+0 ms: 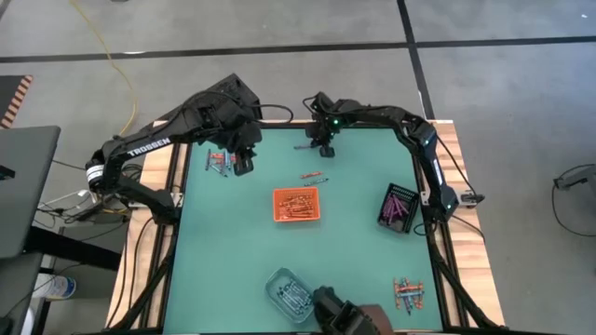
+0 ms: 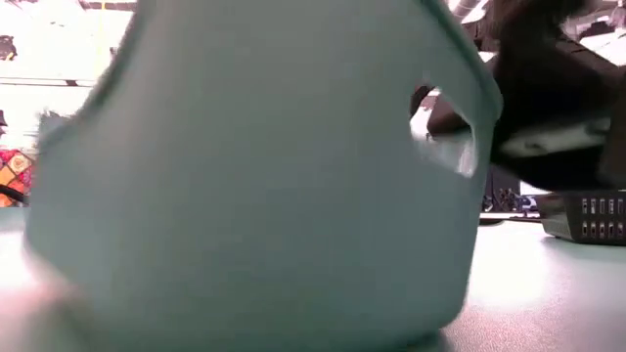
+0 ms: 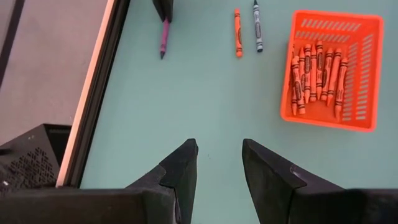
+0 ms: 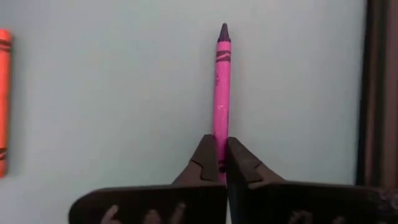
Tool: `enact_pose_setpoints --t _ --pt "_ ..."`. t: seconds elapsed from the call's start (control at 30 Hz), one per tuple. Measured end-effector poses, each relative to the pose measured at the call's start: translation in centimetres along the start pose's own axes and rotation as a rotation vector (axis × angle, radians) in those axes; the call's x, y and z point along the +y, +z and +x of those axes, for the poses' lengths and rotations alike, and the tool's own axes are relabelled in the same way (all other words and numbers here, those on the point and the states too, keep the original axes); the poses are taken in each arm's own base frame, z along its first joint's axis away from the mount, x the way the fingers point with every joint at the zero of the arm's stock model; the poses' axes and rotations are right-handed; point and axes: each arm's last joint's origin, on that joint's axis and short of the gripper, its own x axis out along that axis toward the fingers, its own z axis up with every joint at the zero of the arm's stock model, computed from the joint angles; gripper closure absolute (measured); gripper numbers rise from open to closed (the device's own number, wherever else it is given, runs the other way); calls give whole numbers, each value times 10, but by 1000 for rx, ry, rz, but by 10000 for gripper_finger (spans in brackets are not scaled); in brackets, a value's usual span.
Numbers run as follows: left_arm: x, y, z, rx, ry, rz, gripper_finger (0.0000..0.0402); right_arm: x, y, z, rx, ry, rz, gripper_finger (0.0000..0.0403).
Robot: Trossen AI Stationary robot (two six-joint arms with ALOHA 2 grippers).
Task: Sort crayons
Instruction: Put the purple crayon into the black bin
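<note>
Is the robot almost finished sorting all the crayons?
Not yet. Orange crayons already lie in the orange tray, and others fill the black tray and teal tray. The right gripper is shut on a pink crayon. Left to do: two loose crayons beside the orange tray, and piles at two corners.

Bare green surface lies open left of the orange tray, which sits mid-table with two loose crayons just beyond it.
</note>
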Motion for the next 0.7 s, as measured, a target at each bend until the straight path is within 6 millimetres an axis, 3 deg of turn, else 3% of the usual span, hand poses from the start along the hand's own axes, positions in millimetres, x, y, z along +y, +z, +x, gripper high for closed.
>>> enact_pose_setpoints --t 0.27,0.5,0.7 --pt "-7 0 0 21 11 1 284 19 18 -19 5 22 -24 401" --pt "-15 0 0 33 9 10 284 43 36 -61 23 48 -42 402" --pt "-26 2 -1 32 -16 46 284 78 51 -99 79 95 -73 402"
